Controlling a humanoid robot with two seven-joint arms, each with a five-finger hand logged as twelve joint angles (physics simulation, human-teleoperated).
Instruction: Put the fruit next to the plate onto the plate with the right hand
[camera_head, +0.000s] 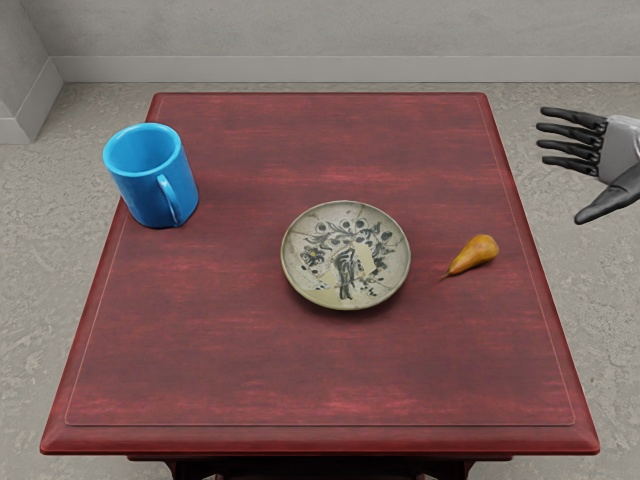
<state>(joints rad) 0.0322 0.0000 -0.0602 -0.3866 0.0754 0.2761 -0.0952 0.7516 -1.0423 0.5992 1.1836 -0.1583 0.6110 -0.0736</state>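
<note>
Hovering right hand (600, 160) past the right edge of the tabletop (300, 370), fingers spread, grasping nothing | pear (474, 254) on its side on the tabletop, near the plate (346, 254) on its right, not touching | blue mug (150, 175) upright, far-left corner

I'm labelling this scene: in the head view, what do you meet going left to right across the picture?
blue mug → plate → pear → right hand, open, off the table's right edge.
</note>
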